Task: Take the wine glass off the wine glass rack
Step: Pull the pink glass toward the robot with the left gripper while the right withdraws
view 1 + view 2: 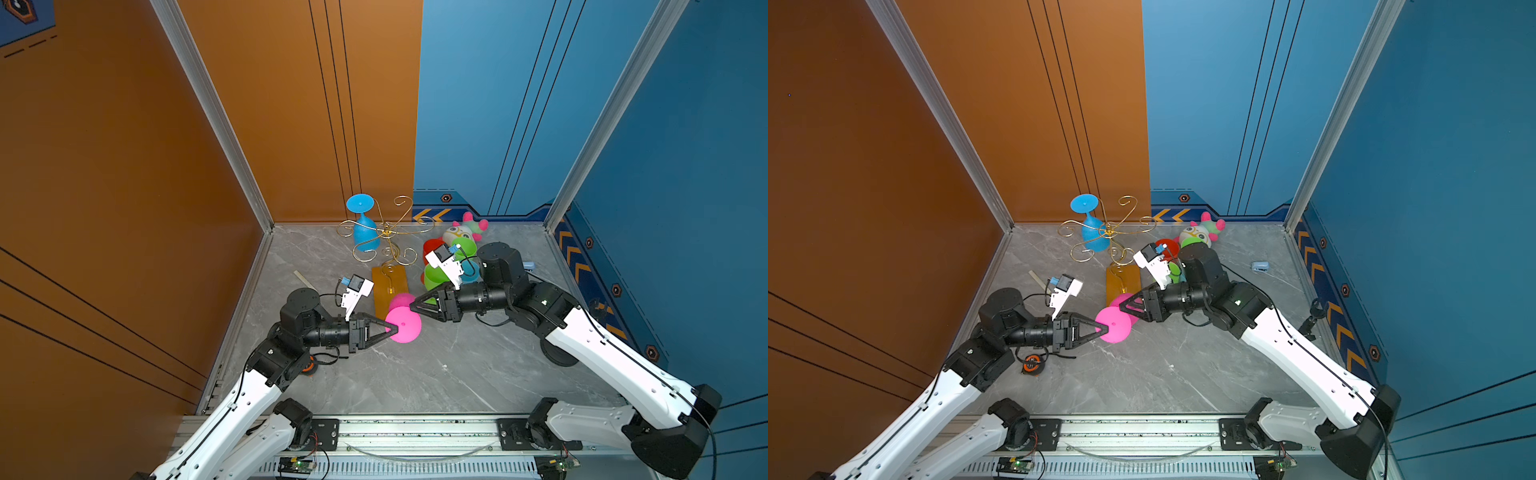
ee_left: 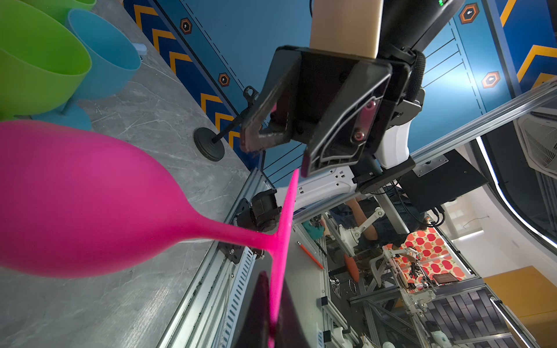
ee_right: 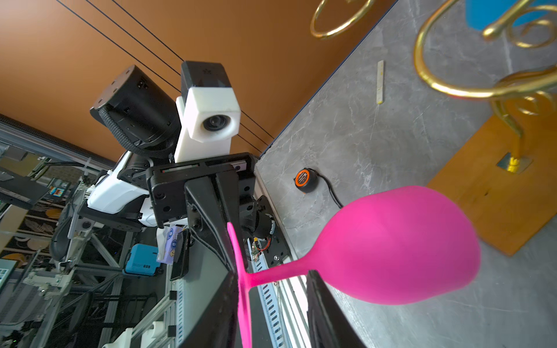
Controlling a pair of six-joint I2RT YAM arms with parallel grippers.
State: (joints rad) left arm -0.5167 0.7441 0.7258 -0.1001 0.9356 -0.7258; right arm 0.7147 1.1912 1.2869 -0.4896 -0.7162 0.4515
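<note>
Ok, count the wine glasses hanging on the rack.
1: the blue wine glass, inverted on the far left of the wine glass rack. The pink wine glass is off it, in the left tool. None hidden.

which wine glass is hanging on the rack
The blue wine glass, foot up in the gold rack; the pink glass is off it, in the left gripper.

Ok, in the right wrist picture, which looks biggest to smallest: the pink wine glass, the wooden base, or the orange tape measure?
1. Matte pink wine glass, but it is nearest the camera.
2. Orange-brown wooden base, partly cut off.
3. Round orange-and-black tape measure.
</note>
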